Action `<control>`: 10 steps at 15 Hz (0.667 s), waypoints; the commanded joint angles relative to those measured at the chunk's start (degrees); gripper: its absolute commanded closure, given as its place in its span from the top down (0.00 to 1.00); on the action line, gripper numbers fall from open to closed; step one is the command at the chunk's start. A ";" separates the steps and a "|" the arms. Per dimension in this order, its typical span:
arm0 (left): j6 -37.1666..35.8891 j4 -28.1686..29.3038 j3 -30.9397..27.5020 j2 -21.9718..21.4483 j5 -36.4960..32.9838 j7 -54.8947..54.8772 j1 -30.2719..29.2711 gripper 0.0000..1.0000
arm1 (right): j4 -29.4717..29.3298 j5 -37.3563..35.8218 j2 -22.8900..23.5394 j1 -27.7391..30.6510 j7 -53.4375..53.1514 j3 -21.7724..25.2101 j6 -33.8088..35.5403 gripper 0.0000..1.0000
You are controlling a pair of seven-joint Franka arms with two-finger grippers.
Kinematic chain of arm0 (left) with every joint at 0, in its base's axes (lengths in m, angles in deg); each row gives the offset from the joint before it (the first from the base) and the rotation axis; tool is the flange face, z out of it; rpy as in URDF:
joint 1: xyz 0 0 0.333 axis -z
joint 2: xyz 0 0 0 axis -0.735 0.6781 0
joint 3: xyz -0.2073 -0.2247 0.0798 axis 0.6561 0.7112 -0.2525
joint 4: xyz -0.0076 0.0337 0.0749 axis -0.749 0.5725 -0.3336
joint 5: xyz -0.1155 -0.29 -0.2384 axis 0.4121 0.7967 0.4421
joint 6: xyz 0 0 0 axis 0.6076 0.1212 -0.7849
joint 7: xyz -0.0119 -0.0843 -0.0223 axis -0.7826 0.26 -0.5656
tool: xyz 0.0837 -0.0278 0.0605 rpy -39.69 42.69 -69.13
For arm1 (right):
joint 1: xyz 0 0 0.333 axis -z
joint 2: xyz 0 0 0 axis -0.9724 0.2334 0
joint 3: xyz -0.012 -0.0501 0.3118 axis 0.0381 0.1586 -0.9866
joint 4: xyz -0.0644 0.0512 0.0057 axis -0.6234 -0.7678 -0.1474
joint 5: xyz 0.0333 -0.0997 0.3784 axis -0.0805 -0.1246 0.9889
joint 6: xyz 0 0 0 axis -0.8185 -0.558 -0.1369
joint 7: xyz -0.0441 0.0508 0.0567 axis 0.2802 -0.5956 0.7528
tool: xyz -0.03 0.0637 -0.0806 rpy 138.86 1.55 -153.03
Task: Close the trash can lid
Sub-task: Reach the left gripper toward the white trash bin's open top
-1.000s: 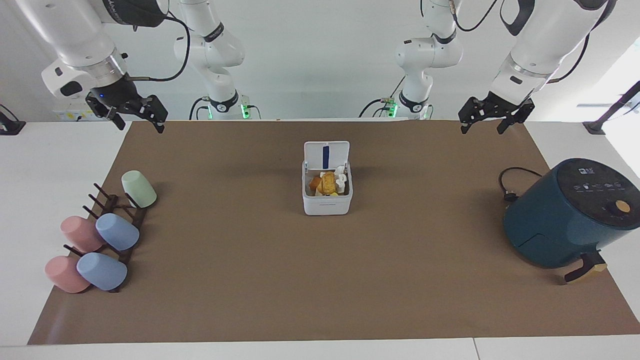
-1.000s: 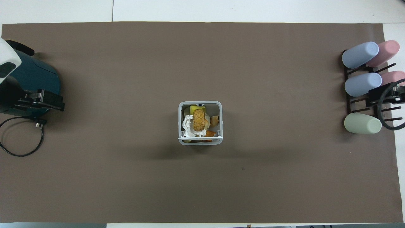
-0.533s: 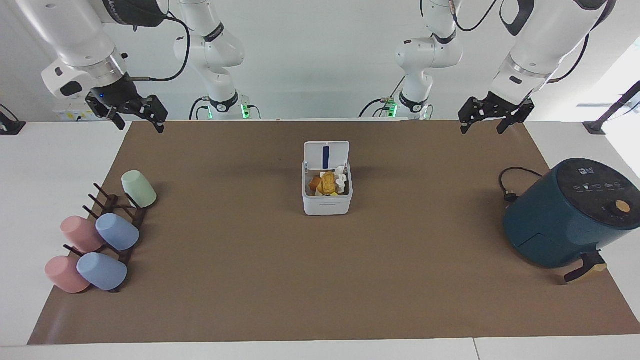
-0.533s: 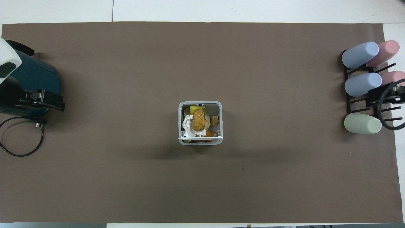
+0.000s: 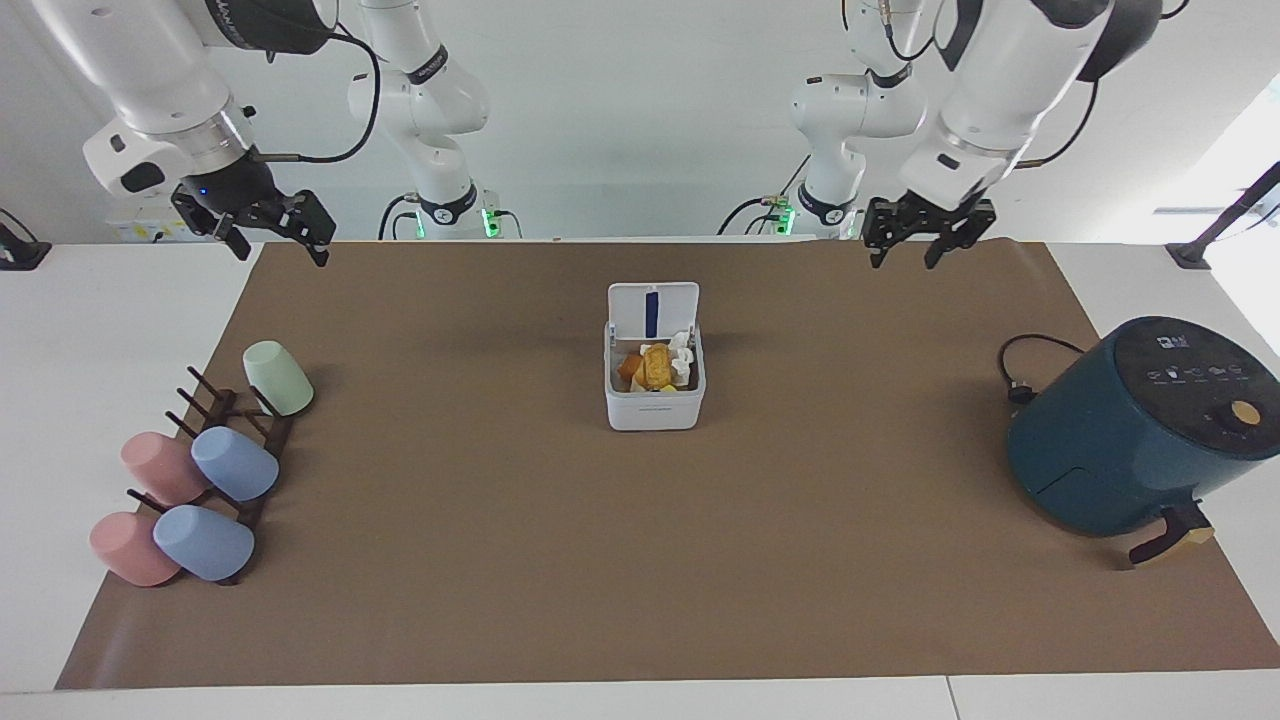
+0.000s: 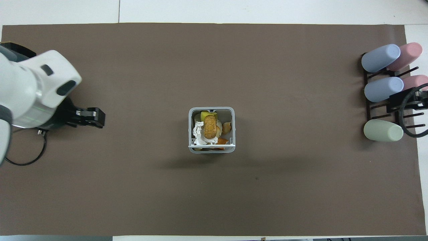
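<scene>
The small white trash can [image 5: 655, 402] stands in the middle of the brown mat, full of food scraps and paper. Its lid [image 5: 653, 308] stands upright and open on the edge nearer the robots, blue strip showing. In the overhead view the trash can [image 6: 191, 130] shows its contents and the lid [image 6: 211, 146] shows only as a thin edge. My left gripper [image 5: 906, 258] is open and empty in the air over the mat, between the can and the air fryer, apart from both; it also shows in the overhead view [image 6: 98, 117]. My right gripper [image 5: 281, 252] is open, waiting over the cup rack.
A large dark teal air fryer [image 5: 1140, 430] with a black cord [image 5: 1020, 370] stands at the left arm's end. A dark rack [image 5: 235, 450] holding several pastel cups lies at the right arm's end. The brown mat [image 5: 640, 560] covers the table.
My left arm has swung toward the middle of the table, its gripper now closer to the trash can. The right arm, can and lid have not moved.
</scene>
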 commanded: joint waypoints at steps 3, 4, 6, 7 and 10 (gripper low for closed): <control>10.50 15.09 -0.65 -8.33 1.26 12.82 14.41 0.00 | 1.09 -0.11 -0.91 0.39 1.36 -0.16 -0.35 1.00; 10.68 15.70 -0.65 -7.81 2.14 13.00 16.87 0.00 | 1.09 -0.11 -0.91 0.39 1.36 -0.16 -0.35 1.00; 15.22 19.12 -0.73 -7.80 3.90 16.85 21.96 0.00 | 1.09 -0.11 -0.91 0.39 1.36 -0.16 -0.35 1.00; 19.08 20.96 -0.73 -7.71 3.99 19.40 24.25 0.00 | 1.09 -0.11 -0.91 0.39 1.36 -0.16 -0.35 1.00; 25.70 21.51 -0.73 -3.95 3.99 24.16 27.70 0.00 | 1.09 -0.11 -0.91 0.39 1.36 -0.16 -0.35 1.00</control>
